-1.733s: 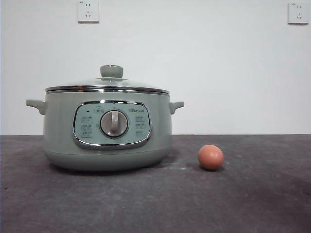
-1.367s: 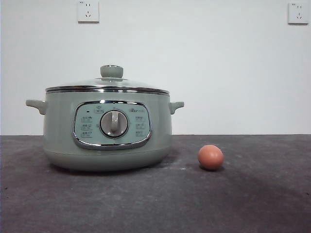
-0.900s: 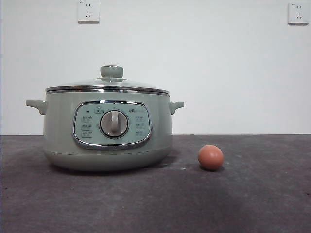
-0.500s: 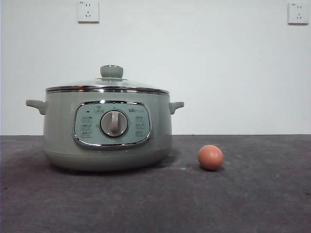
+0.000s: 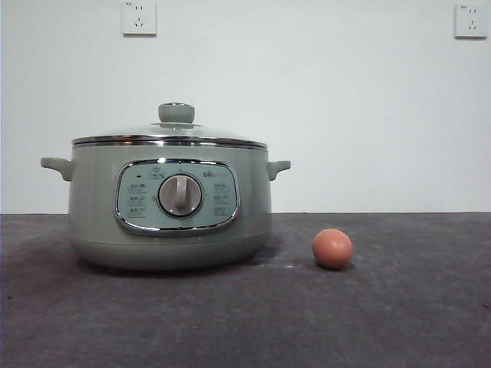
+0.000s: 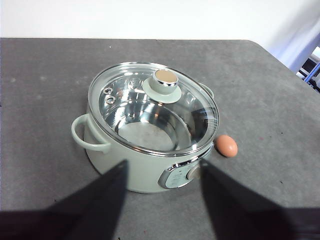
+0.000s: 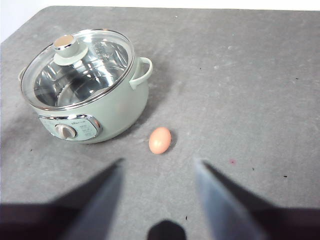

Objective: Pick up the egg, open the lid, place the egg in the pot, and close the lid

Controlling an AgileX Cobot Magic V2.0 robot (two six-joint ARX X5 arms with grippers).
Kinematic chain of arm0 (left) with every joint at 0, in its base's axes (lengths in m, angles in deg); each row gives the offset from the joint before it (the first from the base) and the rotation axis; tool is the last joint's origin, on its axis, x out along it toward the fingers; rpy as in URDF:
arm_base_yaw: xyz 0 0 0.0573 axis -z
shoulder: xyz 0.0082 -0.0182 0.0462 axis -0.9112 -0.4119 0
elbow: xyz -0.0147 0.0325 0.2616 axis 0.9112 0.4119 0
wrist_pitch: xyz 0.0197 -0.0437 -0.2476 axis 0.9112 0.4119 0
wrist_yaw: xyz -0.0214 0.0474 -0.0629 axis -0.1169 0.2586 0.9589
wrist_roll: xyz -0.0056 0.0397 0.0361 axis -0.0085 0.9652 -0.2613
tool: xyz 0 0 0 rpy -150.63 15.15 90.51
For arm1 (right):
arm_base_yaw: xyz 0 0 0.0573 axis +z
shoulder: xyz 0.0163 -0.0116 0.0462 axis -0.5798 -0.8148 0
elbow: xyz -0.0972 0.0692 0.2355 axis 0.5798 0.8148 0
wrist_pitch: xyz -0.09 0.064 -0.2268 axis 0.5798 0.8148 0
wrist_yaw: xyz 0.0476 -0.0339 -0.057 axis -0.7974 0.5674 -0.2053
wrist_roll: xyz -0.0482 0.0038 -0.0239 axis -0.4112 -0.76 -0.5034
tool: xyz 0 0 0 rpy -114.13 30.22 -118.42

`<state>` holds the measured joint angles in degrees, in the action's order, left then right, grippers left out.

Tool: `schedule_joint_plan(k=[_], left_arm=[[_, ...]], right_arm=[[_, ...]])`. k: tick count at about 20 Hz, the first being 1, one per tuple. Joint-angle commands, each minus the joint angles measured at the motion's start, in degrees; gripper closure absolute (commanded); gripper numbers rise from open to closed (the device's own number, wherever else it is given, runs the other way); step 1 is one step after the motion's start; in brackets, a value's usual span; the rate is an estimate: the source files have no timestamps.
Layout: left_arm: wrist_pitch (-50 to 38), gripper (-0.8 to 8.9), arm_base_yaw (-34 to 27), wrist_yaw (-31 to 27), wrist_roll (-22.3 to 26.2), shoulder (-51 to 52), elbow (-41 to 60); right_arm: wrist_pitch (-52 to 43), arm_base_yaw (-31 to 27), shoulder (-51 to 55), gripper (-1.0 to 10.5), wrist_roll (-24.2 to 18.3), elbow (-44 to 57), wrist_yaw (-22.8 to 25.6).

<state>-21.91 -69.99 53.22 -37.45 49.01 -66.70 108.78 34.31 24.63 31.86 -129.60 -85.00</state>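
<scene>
Pot (image 5: 169, 207): stands on the dark grey table (image 5: 399, 307), left of centre in the front view, its panel and dial facing the camera. It has not moved against the earlier front pictures.
Lid (image 5: 170, 138): closed, seated on the pot's rim, knob on top. Through the glass both wrist views show a bare steel inside. Same place as two seconds ago.
Egg (image 5: 332, 248): lies on the table to the right of the pot in the front view, near it but not touching, a little nearer the camera than the pot's base. It may sit a hair further left than in the earliest picture; the shift is too slight to be sure of.
Left gripper (image 6: 161, 172): raised above the table, looking down on the pot (image 6: 145, 150) and lid (image 6: 152, 107); its two jaws stand wide apart with nothing between them. The egg (image 6: 226, 146) lies beside the pot, off to one side of the jaws.
Right gripper (image 7: 156, 172): also raised and clear of everything, jaws spread, nothing held. The egg (image 7: 159, 140) lies on the table beyond the gap between the jaws; the pot (image 7: 95, 110) with its lid (image 7: 77, 67) stands further off.
Arms in the front view: neither shows, now or in the earlier pictures.
Wall: two white sockets (image 5: 139, 17), unchanged.
</scene>
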Motion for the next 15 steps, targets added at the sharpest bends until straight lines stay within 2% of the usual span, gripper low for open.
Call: schedule_joint_plan(k=[1, 5, 8, 15], left_arm=[[-0.7, 1.49, 0.2, 0.7, 0.5, -0.5, 0.1], [-2.3, 1.49, 0.3, 3.4, 0.5, -2.1, 0.1], [-4.4, 1.49, 1.4, 3.4, 0.3, -4.7, -0.2], [-10.2, 1.49, 9.4, 2.2, 0.9, -19.5, -8.0]], right_arm=[[-0.4, 0.0, 0.0, 2.8, -0.2, -0.2, -0.3], [-0.3, 0.0, -0.3, 2.8, -0.2, -0.2, -0.3], [-0.2, 0.0, -1.0, 2.9, -0.1, -0.2, -0.8], [-0.2, 0.0, -3.4, 2.9, 0.0, -0.2, -1.8]])
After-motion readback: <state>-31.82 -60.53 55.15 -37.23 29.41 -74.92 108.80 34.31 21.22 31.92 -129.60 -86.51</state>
